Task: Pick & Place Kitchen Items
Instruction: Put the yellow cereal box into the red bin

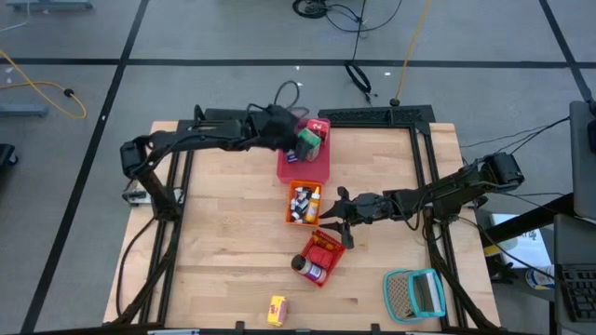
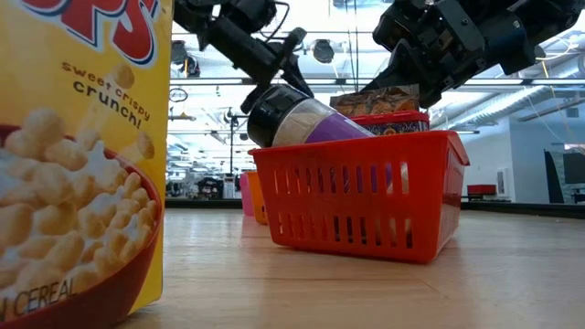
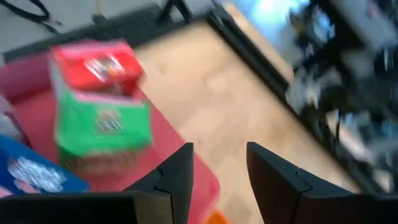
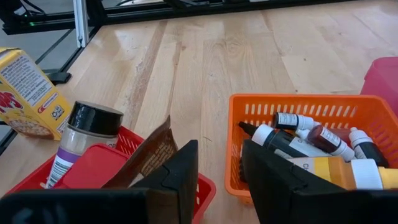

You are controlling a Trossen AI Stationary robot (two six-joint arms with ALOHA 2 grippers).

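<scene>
Both grippers hang over the light wooden table (image 1: pixel 223 233). Left gripper (image 3: pixel 217 180) hovers above the pink tray (image 1: pixel 312 166) at the far middle of the table, its dark fingers parted with nothing between them; in that tray a red carton (image 3: pixel 96 65) sits behind a green carton (image 3: pixel 102 127), with a blue carton (image 3: pixel 34 174) beside them. Right gripper (image 4: pixel 217 180) hangs between the orange basket (image 4: pixel 298 109) and the red basket (image 2: pixel 361 196), its fingers apart and empty. Tiny bottles (image 4: pixel 311 140) with white, dark and red-brown caps lie in the orange basket. A dark-lidded jar (image 4: pixel 87 134) leans on the red basket's rim, next to a small red container (image 4: pixel 90 168) and a brown packet (image 4: pixel 146 158). A yellow cereal carton (image 1: pixel 277 310) stands alone near the table's front edge, and a teal-framed mesh item (image 1: pixel 416 293) lies at the front right corner.

Around the table runs a grey floor marked with dark lines, with cables (image 1: pixel 354 19) trailing over it. Beyond the baskets, the low view shows a bright hall with ceiling lights.
</scene>
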